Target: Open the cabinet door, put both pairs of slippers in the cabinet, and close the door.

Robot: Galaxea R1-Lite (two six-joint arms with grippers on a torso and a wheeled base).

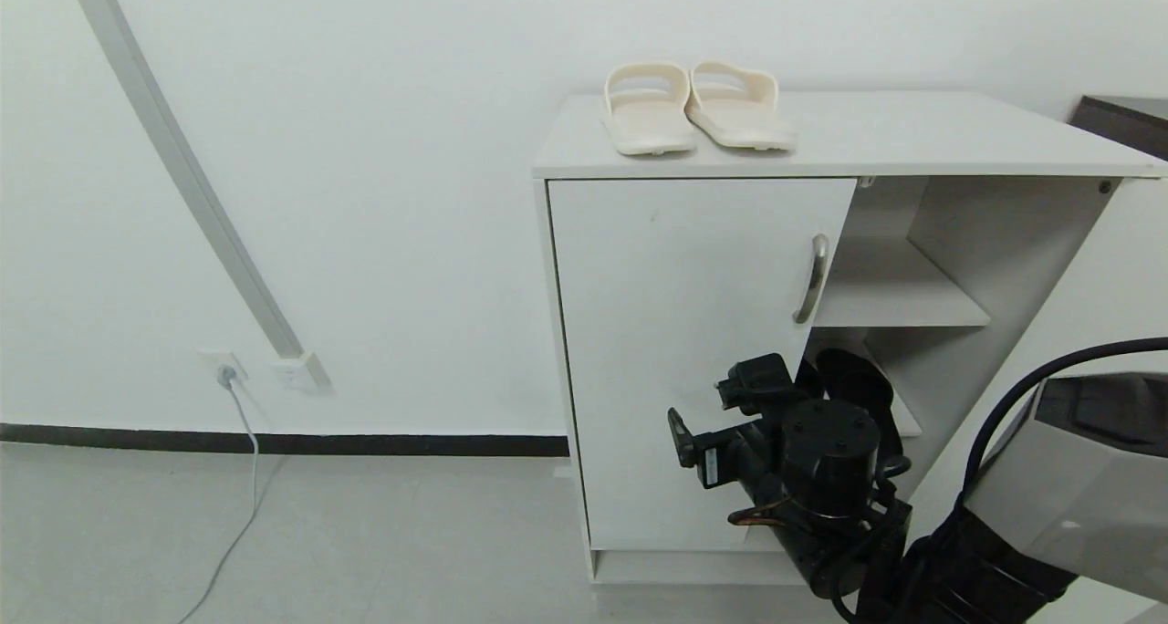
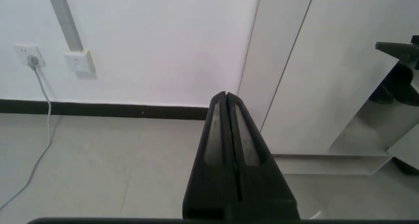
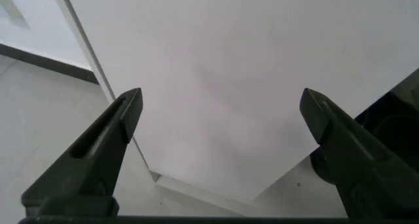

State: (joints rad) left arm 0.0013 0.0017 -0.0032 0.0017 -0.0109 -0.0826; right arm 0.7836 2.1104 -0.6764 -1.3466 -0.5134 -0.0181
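Head view: pale slippers (image 1: 650,122) sat upper centre atop cabinet (image 1: 912,136). Right tool (image 3: 219,106) stood wide, left tool (image 2: 226,99) closed. Likely best: rise, pinch both straps together.

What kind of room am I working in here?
Likely a plain indoor room, maybe an entryway: a white cabinet against a bare wall, cream slippers on its top, and a wall socket above a dark baseboard.
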